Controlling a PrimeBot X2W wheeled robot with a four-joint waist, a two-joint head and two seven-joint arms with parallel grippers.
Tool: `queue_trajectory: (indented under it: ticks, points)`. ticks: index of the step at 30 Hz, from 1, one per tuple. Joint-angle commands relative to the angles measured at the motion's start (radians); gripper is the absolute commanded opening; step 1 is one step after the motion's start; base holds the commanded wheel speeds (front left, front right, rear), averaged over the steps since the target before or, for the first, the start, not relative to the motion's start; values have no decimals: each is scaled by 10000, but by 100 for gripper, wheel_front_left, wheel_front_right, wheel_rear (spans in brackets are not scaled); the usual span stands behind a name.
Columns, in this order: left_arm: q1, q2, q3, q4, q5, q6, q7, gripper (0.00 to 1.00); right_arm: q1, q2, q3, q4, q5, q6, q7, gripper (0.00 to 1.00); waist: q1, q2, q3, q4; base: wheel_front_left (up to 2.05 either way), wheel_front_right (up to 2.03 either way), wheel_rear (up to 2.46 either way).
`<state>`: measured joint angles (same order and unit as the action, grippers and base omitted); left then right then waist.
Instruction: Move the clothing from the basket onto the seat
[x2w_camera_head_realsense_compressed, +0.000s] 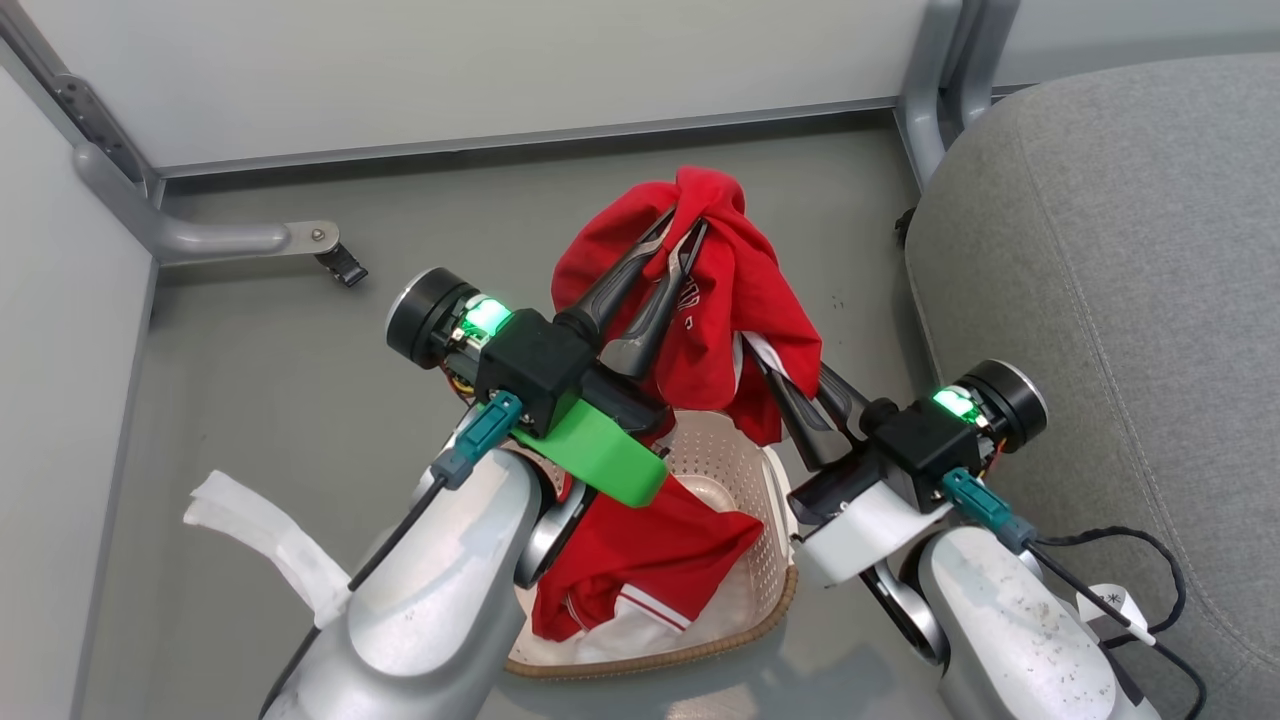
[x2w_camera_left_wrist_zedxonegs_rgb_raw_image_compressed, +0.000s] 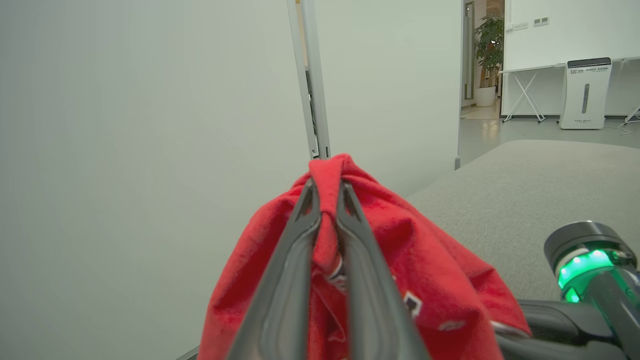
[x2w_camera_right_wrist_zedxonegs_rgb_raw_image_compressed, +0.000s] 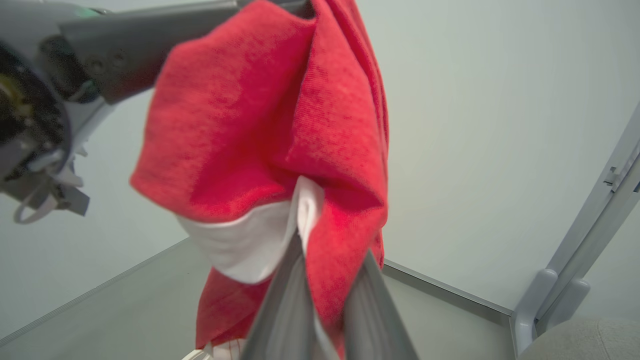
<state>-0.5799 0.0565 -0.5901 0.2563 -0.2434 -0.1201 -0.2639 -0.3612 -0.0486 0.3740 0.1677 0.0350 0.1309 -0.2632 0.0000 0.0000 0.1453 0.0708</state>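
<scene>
One red garment (x2w_camera_head_realsense_compressed: 735, 290) hangs lifted above the basket (x2w_camera_head_realsense_compressed: 765, 600), held by both grippers. My left gripper (x2w_camera_head_realsense_compressed: 685, 225) is shut on its top fold; the left wrist view shows that fabric (x2w_camera_left_wrist_zedxonegs_rgb_raw_image_compressed: 440, 280) pinched between the fingers (x2w_camera_left_wrist_zedxonegs_rgb_raw_image_compressed: 300, 225). My right gripper (x2w_camera_head_realsense_compressed: 775, 365) is shut on the lower edge by the white panel (x2w_camera_right_wrist_zedxonegs_rgb_raw_image_compressed: 250, 245), with red cloth (x2w_camera_right_wrist_zedxonegs_rgb_raw_image_compressed: 260, 125) draped over its fingers (x2w_camera_right_wrist_zedxonegs_rgb_raw_image_compressed: 285, 295). A second red garment (x2w_camera_head_realsense_compressed: 640, 555) with white striped trim lies in the basket, partly under my left forearm. The grey seat (x2w_camera_head_realsense_compressed: 1100, 300) rises at the right.
White partition walls (x2w_camera_head_realsense_compressed: 450, 70) close the back and left. Grey metal legs (x2w_camera_head_realsense_compressed: 190, 235) and a post (x2w_camera_head_realsense_compressed: 935, 90) stand at the corners, with a black caster (x2w_camera_head_realsense_compressed: 345, 265). A white strip (x2w_camera_head_realsense_compressed: 260, 535) sticks out from my left arm's cable over the floor lower left. A black cable (x2w_camera_head_realsense_compressed: 1140, 545) loops against the seat.
</scene>
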Motion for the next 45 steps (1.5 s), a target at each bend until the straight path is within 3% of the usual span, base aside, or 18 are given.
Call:
queue_trajectory:
  ticks: [1, 2, 4, 23, 45]
  points:
    - [121, -6, 7, 56, 29, -40, -8, 0, -29, -33, -35, -49, 63, -3, -24, 0, 0, 0, -1, -4, 0, 0, 0]
    - [99, -12, 38, 44, 8, -32, -9, 0, -31, -33, -42, -57, 79, -3, -24, 0, 0, 0, 6, -6, 0, 0, 0]
    - [79, -21, 72, 22, 3, -36, -9, 100, -39, -33, -57, -75, 112, -3, -24, 0, 0, 0, 17, -8, 0, 0, 0]
    - [198, -47, 190, 23, 224, -28, -8, 100, 141, -33, -335, -133, 233, -3, -24, 0, 0, 0, 174, -323, 0, 0, 0]
    - [-188, 265, -288, 284, 421, -86, -8, 100, 883, -30, -1957, -1089, 548, -3, -24, 0, 0, 0, 1151, -2653, 0, 0, 0]
